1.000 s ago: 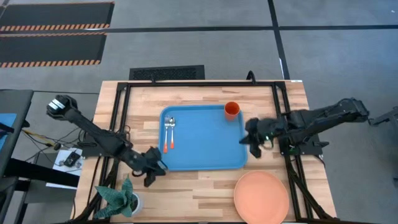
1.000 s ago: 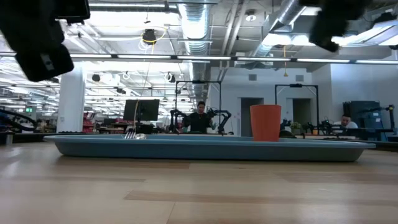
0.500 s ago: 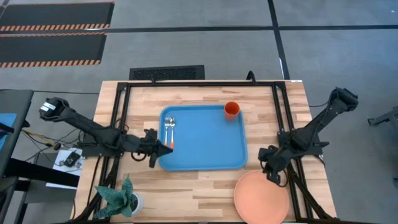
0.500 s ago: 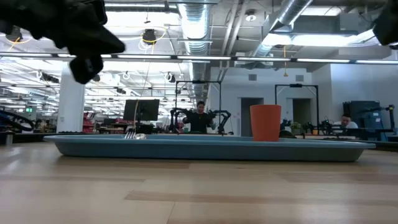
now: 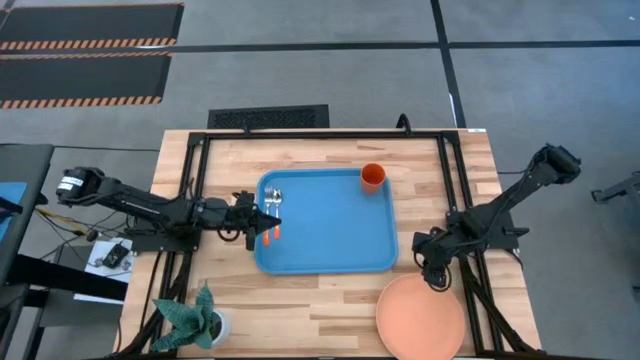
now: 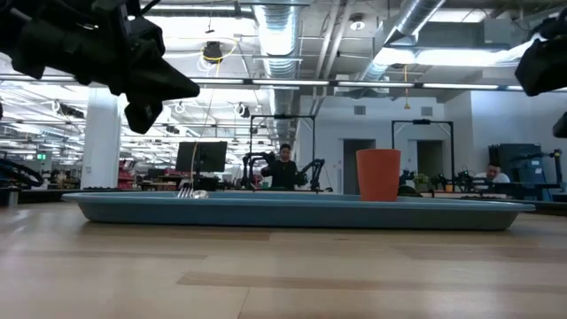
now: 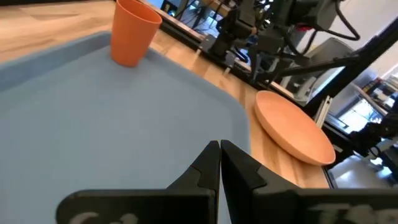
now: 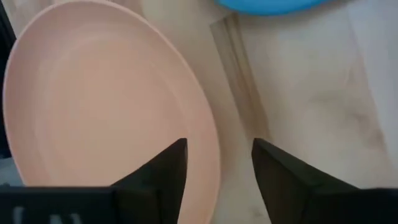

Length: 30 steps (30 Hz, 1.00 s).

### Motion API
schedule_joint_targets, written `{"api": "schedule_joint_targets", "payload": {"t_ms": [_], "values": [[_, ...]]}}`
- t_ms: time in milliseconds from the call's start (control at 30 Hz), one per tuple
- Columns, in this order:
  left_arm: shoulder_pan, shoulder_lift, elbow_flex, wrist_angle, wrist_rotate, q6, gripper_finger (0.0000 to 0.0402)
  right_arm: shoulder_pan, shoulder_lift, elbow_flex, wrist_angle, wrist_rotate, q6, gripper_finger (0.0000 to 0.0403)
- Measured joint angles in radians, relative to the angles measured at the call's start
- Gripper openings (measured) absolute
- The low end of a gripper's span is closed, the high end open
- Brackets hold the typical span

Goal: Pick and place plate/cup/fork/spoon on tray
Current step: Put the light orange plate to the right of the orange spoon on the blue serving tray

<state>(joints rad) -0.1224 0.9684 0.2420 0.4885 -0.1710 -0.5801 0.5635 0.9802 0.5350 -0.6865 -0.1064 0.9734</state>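
- Bench point(image 5: 330, 295): light wooden top with a black frame along its edges; carries every item listed below.
- Tray point(image 5: 335, 235): bright blue, rectangular, rounded corners and raised rim; lies flat at the middle of the bench. In the low view it shows as a long blue band point(image 6: 301, 213).
- Cup point(image 5: 372, 177): small, orange, upright in the tray's far right corner; stands on the tray floor close to the rim.
- Spoon point(image 5: 277, 212) and fork point(image 5: 268, 215): silver heads and thin orange handles, side by side along the tray's left edge, heads toward the far side. Which is which cannot be told for certain from above. The silver heads show at the tray's left end in the low view.
- Plate point(image 5: 420, 315): large, salmon-orange, round; lies on the bare bench at the near right, outside the tray and just off its near right corner.
- Left gripper point(image 5: 256, 218): at the tray's left edge, well above the cutlery handles. In its wrist view the two dark fingers point(image 7: 205, 167) are pressed together with nothing between them, above the blue tray floor.
- Right gripper point(image 5: 432, 268): over the bench between the tray's near right corner and the plate's far rim. In its wrist view the fingers point(image 8: 163, 167) are spread, one over the plate's edge and the other over bare wood; it holds nothing.
- Potted plant point(image 5: 195, 318): green leaves in a white pot at the near left corner of the bench, well apart from the tray.
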Motion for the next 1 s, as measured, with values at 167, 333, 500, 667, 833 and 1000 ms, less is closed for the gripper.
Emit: {"api": "schedule_joint_targets", "payload": {"t_ms": [167, 333, 500, 667, 833, 1000], "values": [[0.016, 0.0, 0.0, -0.005, 0.011, 0.015, 0.0, -0.055, 0.086, 0.0, 0.035, -0.073, -0.108, 0.0199], [0.016, 0.0, 0.0, -0.013, 0.012, 0.016, 0.0, -0.077, 0.195, 0.0, 0.102, -0.161, -0.167, 0.018], [0.016, 0.0, 0.0, -0.016, 0.009, 0.016, 0.0, -0.081, 0.284, 0.0, 0.132, -0.189, -0.192, 0.016], [0.016, 0.0, 0.0, -0.029, 0.008, -0.025, 0.0, -0.081, 0.368, 0.0, 0.188, -0.224, -0.221, 0.0122], [0.016, 0.0, 0.0, -0.028, -0.016, -0.016, 0.0, -0.083, 0.409, 0.003, 0.221, -0.265, -0.222, 0.0068], [0.016, 0.0, 0.0, -0.026, -0.056, -0.006, 0.0, -0.1, 0.378, 0.007, 0.243, -0.317, -0.194, 0.0013]]}}
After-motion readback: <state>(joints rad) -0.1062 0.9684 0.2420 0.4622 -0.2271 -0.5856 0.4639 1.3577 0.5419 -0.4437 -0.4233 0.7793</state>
